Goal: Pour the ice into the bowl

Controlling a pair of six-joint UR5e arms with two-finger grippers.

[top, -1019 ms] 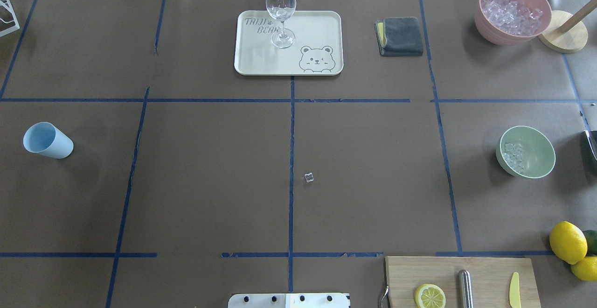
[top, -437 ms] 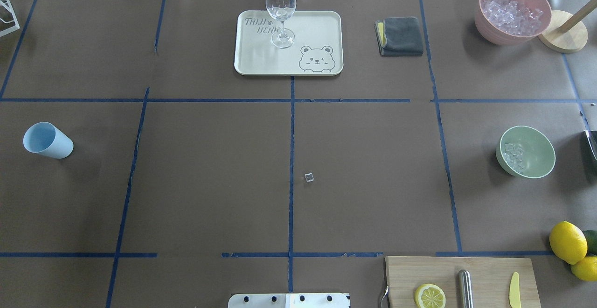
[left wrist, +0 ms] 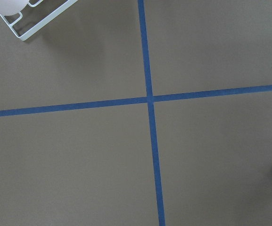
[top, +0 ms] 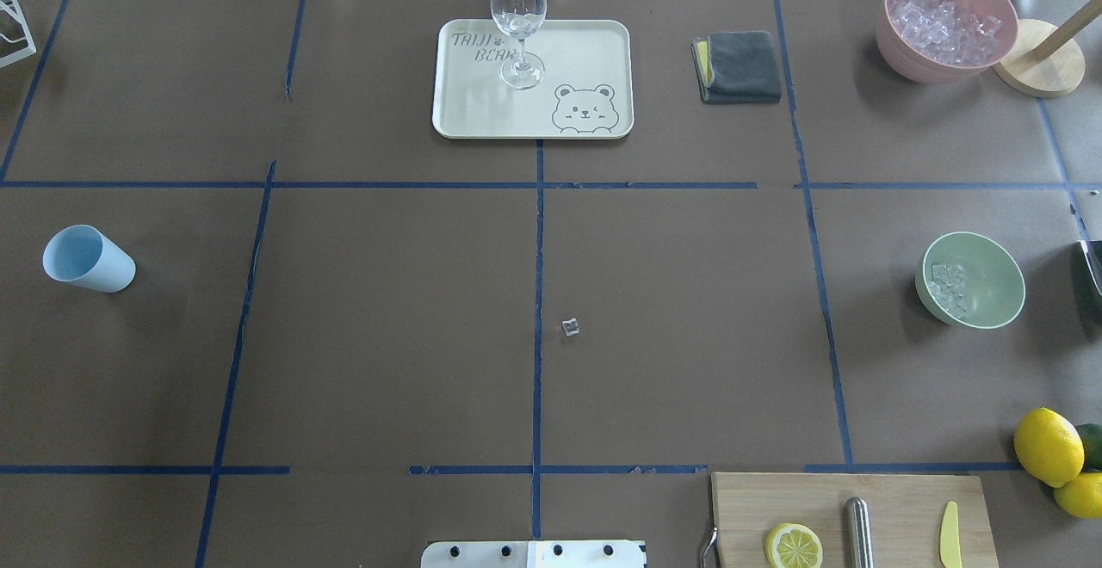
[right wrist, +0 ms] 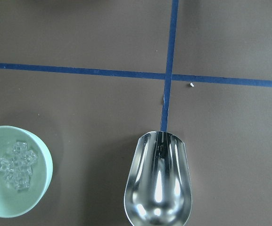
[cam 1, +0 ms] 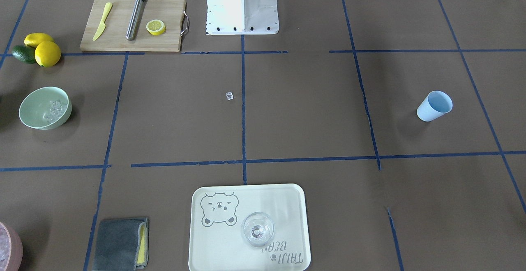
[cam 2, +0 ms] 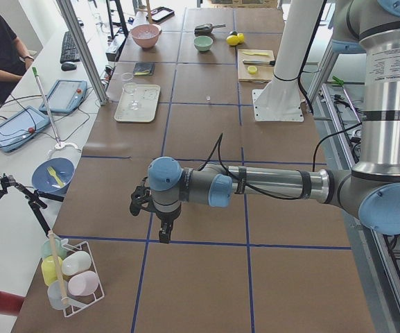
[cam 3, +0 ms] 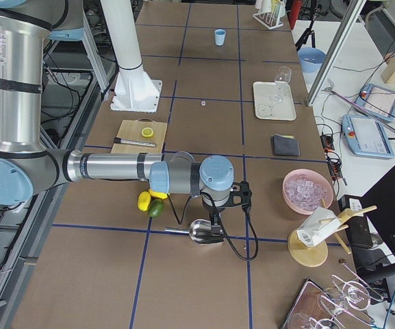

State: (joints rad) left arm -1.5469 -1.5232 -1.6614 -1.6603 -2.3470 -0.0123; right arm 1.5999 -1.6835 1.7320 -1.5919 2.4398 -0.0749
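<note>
1. The left gripper (cam 2: 163, 234) is hanging fingers-down over bare table at the left end. I cannot tell whether its jaws are apart or together (only the side view is showing it).
2. The cup (top: 86, 259) is standing upright and looking empty, inboard of that gripper and clear of it.
3. One cube (top: 570, 327) is lying loose at mid-table, well apart from both grippers.
4. The bowl (top: 992, 294) is sitting near the right gripper, off to one side. The ice (top: 950, 286) is resting inside it, gathered in the middle of its bottom.
5. The right gripper (cam 3: 215, 221) is hovering high above a scoop (right wrist: 158, 188), which is lying empty on the table. I cannot tell how its jaws are standing either.
6. Judging by this, the pour itself is looking finished, since the ice is sitting in the bowl and neither gripper is near the cup.
7. What is remaining, if anything, is the loose cube. Fetching it is calling for a long reach to mid-table, a fine pinch on a small slippery piece (easy to flick away), and a carry over the bowl's rim.
</note>
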